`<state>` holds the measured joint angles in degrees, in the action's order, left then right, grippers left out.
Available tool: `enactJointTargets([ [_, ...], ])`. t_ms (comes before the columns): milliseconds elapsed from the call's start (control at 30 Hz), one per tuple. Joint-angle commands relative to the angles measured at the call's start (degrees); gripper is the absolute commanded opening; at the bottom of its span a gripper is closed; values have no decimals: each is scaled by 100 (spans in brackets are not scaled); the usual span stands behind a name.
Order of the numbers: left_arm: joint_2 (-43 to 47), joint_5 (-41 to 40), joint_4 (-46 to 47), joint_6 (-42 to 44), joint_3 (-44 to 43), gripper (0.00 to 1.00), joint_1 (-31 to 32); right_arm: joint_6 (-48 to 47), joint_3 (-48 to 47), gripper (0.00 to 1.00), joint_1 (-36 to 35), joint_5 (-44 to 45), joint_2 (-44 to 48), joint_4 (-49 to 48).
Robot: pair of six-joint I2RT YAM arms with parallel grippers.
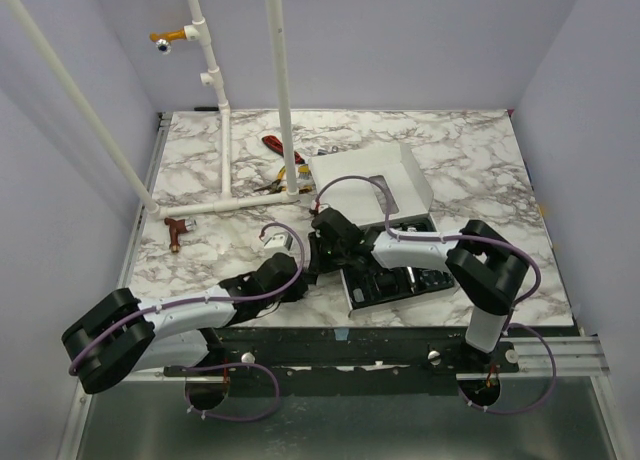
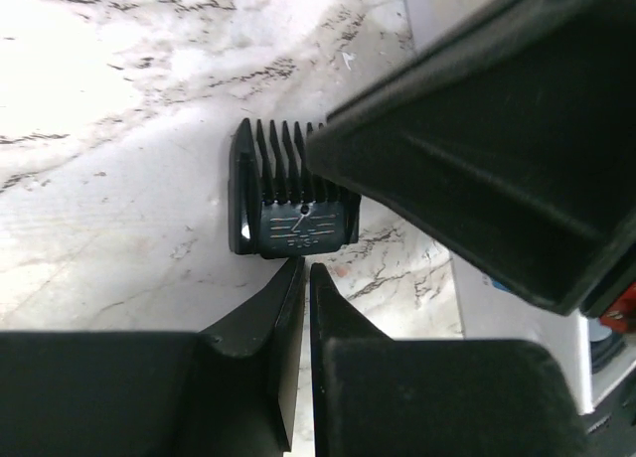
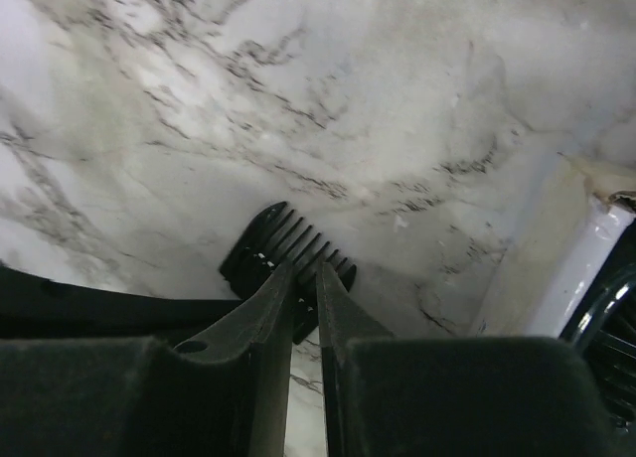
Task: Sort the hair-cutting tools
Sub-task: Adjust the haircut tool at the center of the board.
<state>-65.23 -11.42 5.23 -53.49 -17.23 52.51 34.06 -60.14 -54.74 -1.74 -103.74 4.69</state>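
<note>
A small black clipper guard with comb teeth lies flat on the marble table, just left of the white box. It also shows in the right wrist view. My left gripper is shut and empty, its tips just short of the guard's near edge. My right gripper is shut to a thin slit, its tips on top of the guard's teeth; from the left wrist view its black body covers the guard's right side. In the top view both grippers meet beside the box and hide the guard.
An open white box stands mid-table, and its tray holds several black pieces. A white pipe frame stands at the back left. Red- and yellow-handled tools lie behind it. A reddish-brown T piece lies at the left.
</note>
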Motion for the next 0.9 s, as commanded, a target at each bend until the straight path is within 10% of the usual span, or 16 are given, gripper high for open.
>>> enactJointTargets([
  [0, 66, -543, -723, -8, -9, 9, -29, 60, 247, 19, -6, 797, -54, 813],
  [333, 397, -734, -857, -96, 133, 13, -65, 165, 586, 24, 91, 917, 327, 599],
  [567, 1395, -90, 209, -471, 808, 47, -83, 372, 556, 33, 93, 348, 333, 184],
  [867, 1020, 520, 846, -858, 851, 50, -90, 695, 1019, 32, 94, -143, 516, -144],
])
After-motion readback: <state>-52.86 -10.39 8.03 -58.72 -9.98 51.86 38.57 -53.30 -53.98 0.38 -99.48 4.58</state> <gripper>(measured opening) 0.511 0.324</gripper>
